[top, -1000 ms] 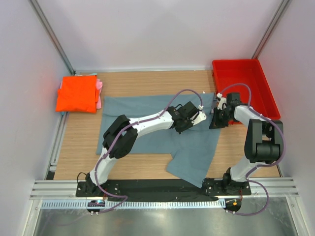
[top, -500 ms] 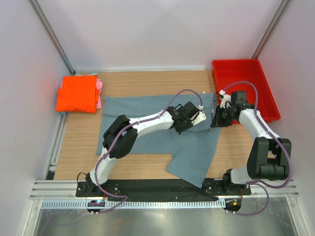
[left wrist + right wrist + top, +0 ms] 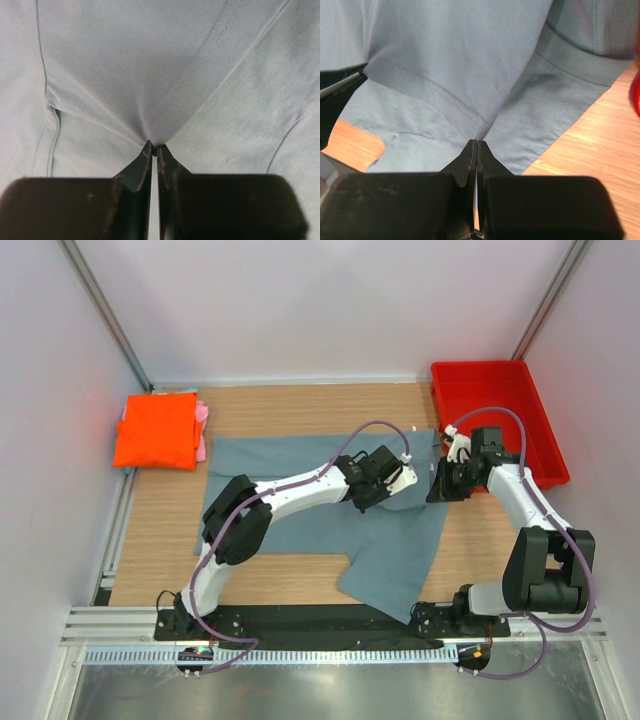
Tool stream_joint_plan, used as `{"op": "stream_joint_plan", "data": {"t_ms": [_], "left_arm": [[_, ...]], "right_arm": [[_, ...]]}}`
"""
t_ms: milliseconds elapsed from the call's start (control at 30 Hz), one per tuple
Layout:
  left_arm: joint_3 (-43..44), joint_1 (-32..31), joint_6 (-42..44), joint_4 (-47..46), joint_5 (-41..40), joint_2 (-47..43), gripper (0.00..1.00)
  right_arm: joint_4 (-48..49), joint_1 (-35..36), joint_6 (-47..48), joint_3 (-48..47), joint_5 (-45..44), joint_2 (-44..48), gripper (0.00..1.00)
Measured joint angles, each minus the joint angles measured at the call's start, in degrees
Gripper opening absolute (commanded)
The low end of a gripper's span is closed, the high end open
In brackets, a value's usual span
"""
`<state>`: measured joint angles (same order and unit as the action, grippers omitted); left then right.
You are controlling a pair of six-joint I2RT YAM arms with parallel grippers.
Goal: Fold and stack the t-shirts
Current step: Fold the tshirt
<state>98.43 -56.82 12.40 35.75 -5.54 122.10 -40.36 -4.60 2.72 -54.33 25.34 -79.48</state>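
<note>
We are folding the grey-blue shirt, lying in the middle, with the left gripper and the right gripper both closed tight on its cloth near three o'clock; next, we think, both must lay it flat on the shirt and let go.

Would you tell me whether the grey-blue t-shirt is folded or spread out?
Partly folded: the grey-blue t-shirt lies on the table with its far side folded over, only its right part pinched by the left pincer and right pincer.

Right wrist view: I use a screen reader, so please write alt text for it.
The right arm's black fingers are shut on a hemmed fold of the grey-blue t-shirt, with wooden table showing below right. A sliver of red bin shows at the right edge.
</note>
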Motion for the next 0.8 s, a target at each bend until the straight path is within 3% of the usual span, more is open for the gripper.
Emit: {"op": "stream_joint_plan", "data": {"t_ms": [100, 133, 233, 300, 500, 600, 700, 800], "left_arm": [[0.0, -0.2, 0.2, 0.3, 0.0, -0.6, 0.36], [0.0, -0.3, -0.2, 0.5, -0.2, -0.7, 0.55], [-0.9, -0.7, -0.7, 0.7, -0.9, -1.9, 0.89], [-2.7, -0.9, -1.3, 0.8, -1.2, -4.2, 0.97], [-4.7, -0.5, -2.7, 2.6, -0.9, -15.0, 1.00], [-3.0, 0.6, -3.2, 3.5, -1.9, -19.0, 1.00], [-3.3, 4.3, -3.2, 1.9, -4.7, -21.5, 1.00], [-3.9, 12.4, -4.5, 0.6, -6.4, -20.8, 1.00]], "right_arm": [[-1.9, 0.0, 0.8, -0.2, 0.8, -0.1, 0.38], [-3.0, 0.0, 1.2, -0.5, 1.1, -0.3, 0.41], [-5.2, 0.0, 2.6, -2.0, 1.6, -0.1, 0.47], [-5.7, 0.0, 3.4, -2.9, 1.6, 1.7, 0.48], [-4.0, 0.0, 8.5, -4.2, 0.3, 14.8, 0.55], [0.8, 0.0, 10.6, -1.9, -0.6, 21.9, 0.65], [4.0, 0.0, 10.7, -0.3, -1.8, 22.8, 0.67], [5.2, 0.0, 9.2, -2.8, -1.6, 16.7, 0.70]]}}
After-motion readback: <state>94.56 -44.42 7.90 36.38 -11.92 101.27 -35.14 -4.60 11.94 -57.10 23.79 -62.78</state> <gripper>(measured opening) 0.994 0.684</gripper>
